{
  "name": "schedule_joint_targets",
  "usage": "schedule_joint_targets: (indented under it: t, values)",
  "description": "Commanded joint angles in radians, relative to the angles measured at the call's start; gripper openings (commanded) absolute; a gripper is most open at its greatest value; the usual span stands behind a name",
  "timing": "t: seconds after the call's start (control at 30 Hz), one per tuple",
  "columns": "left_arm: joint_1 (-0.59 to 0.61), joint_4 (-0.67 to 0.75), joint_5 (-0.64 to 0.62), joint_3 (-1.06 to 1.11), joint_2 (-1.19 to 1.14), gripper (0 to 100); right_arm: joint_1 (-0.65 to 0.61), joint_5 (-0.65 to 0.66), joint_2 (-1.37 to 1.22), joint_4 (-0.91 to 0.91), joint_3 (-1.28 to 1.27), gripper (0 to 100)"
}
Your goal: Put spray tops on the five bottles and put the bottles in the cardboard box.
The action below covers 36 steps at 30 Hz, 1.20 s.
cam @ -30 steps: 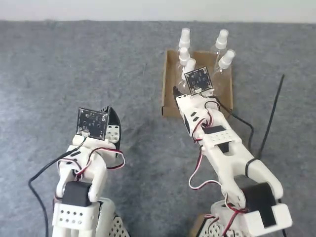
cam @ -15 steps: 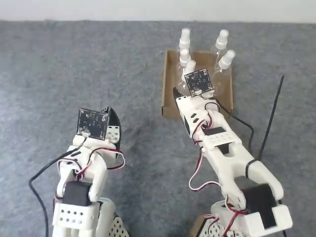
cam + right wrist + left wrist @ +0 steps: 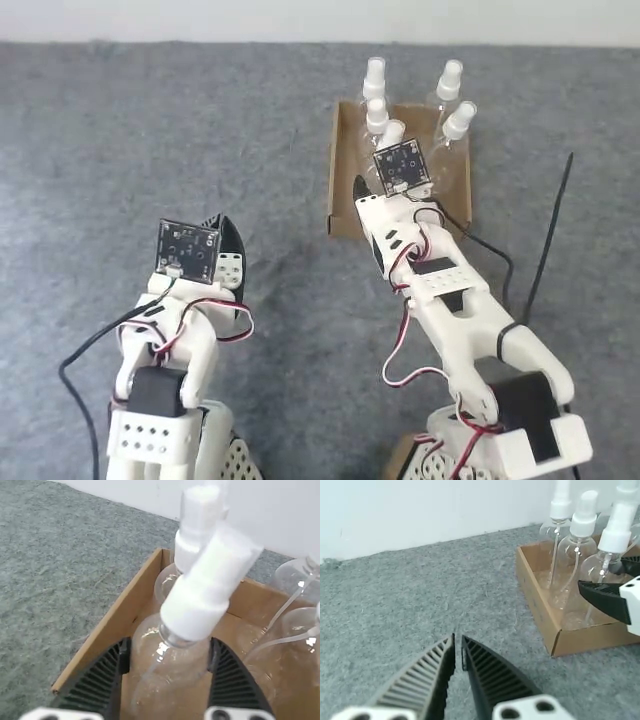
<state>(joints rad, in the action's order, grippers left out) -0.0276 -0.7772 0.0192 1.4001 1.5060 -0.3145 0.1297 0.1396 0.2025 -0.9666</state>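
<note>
Right tool [image 3: 170, 645] is part open around the tilted bottle [image 3: 172, 667] mid-body; probably light, slippery, thin-walled. Left tool [image 3: 458, 639] closed, empty.

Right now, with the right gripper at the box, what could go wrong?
1. The tilted bottle, between the right gripper's jaws, leans toward the other bottles. Nudged like this, it may topple onto them.
2. The cardboard box is crowded, so lifting out could snag the spray top.
</note>
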Motion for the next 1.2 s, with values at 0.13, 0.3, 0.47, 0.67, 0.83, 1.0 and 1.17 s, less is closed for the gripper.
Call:
schedule_joint_targets:
  t: [0.13,0.3,0.47,0.67,0.83,1.0,1.17]
  values:
    - [0.006,0.025,0.005,-0.004,0.02,1,0.01,0.014,0.01,-0.005,-0.009,14.5]
    - [0.006,0.025,0.005,-0.004,0.02,1,0.01,0.014,0.01,-0.005,-0.009,14.6]
    - [0.006,0.025,0.005,-0.004,0.02,1,0.008,0.014,0.01,-0.005,-0.009,14.6]
    - [0.009,0.025,0.005,-0.004,0.02,1,0.008,0.014,0.01,-0.005,-0.009,20.9]
    - [0.009,0.025,0.005,-0.004,0.02,1,0.004,0.014,0.01,-0.036,-0.009,31.6]
    - [0.011,0.025,0.005,-0.004,0.02,1,-0.025,0.014,0.01,-0.048,-0.009,32.3]
    - [0.011,0.025,0.005,-0.004,0.02,1,-0.021,0.014,0.012,-0.048,-0.009,32.3]
